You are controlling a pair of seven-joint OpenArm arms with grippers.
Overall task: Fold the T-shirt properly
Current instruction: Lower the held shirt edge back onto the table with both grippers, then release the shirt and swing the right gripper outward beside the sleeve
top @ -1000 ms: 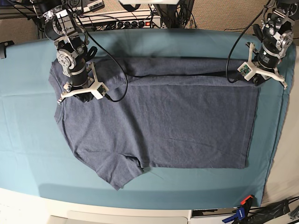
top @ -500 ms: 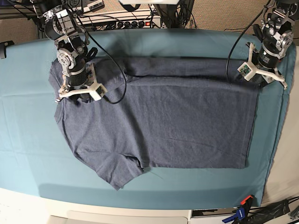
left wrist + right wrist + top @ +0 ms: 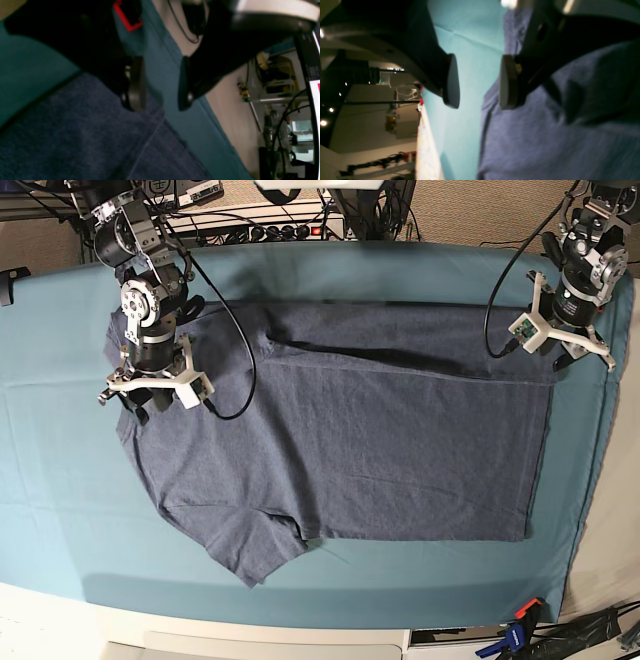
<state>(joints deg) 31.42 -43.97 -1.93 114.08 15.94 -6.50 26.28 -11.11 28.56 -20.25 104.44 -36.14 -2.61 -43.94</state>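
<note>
The navy T-shirt (image 3: 350, 440) lies flat on the teal table cloth (image 3: 60, 480), its far edge folded over toward the front and one sleeve pointing to the front left. My right gripper (image 3: 148, 402) hovers over the shirt's left end. In the right wrist view that gripper (image 3: 478, 100) is open, with nothing between the pads, over the edge of the shirt (image 3: 545, 140). My left gripper (image 3: 562, 352) stands at the shirt's far right corner. In the left wrist view it (image 3: 160, 105) is open and empty just above the shirt's hem (image 3: 75, 140).
A power strip with cables (image 3: 280, 225) runs along the back edge behind the cloth. A blue and orange clamp (image 3: 515, 635) sits at the front right corner. The table's right edge lies close to the left gripper.
Both grippers have opened and let go of the shirt's folded far edge. The right one has shifted left and toward the front; the left one has stayed in place.
</note>
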